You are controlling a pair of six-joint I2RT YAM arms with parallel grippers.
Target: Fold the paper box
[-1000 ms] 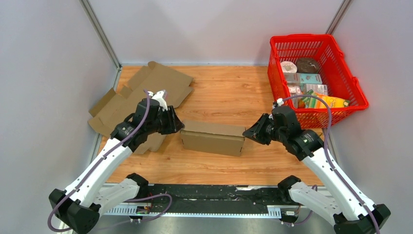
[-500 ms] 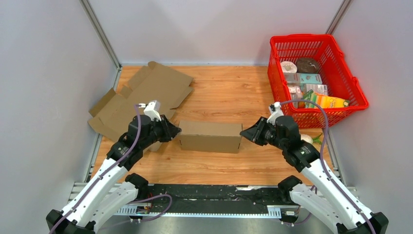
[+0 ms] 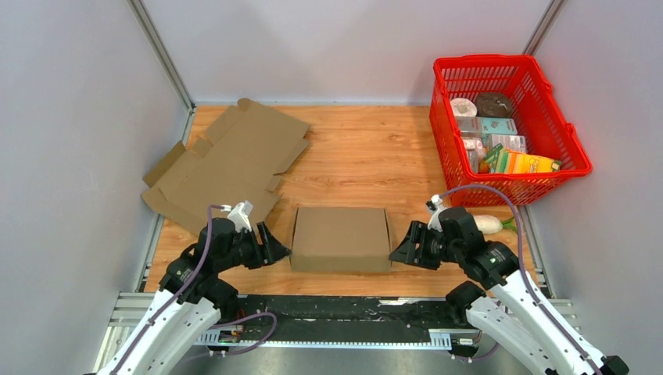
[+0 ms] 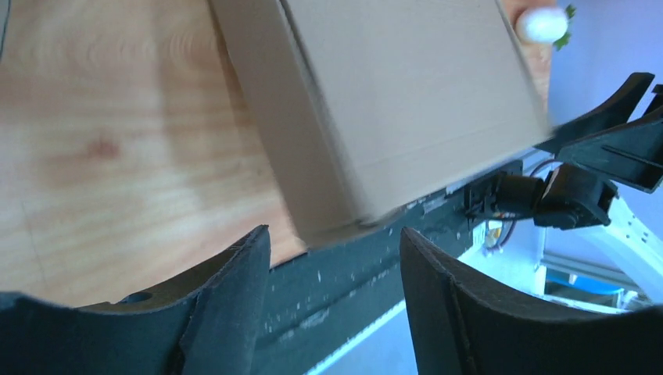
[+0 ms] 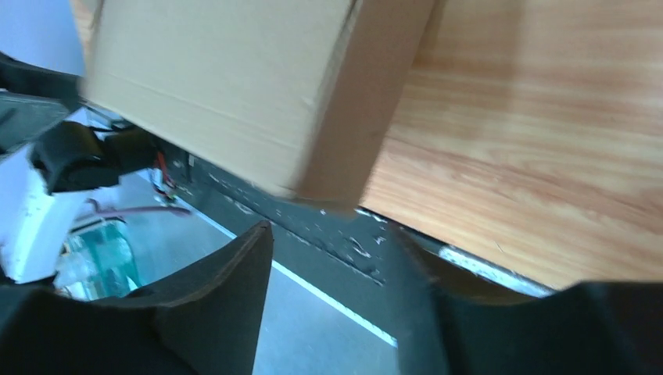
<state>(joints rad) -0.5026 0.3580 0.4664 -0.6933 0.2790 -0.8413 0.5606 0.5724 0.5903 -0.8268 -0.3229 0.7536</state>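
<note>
Left pincer point(image 3: 275, 248): two black, matte, curved fingers spread wide with nothing pinched between them.
Right pincer point(image 3: 397, 251): the same dark curved fingers, also spread apart and holding nothing.
Paper box point(image 3: 341, 238): plain brown cardboard, folded shut into a low rectangular block. Its top face is smooth and matte, with a faint crease line along one side. It lies flat near the front edge of the worktop, directly between the two pincers. Each short end is just beside the fingertips, and a near corner shows ahead of the gap in each wrist view.
Flat cardboard sheet point(image 3: 227, 160): unfolded brown blank with notched flaps and an irregular outline, lying at the rear left, a small gap away from the folded one.
Basket point(image 3: 500, 59): bright red plastic with lattice walls and sloping sides, at the rear right. It is packed with small cartons and a pale roll.
White vegetable point(image 3: 485, 224): rounded and pale, lying just in front of the basket.
Worktop point(image 3: 352, 148): warm wood-grain planks.
</note>
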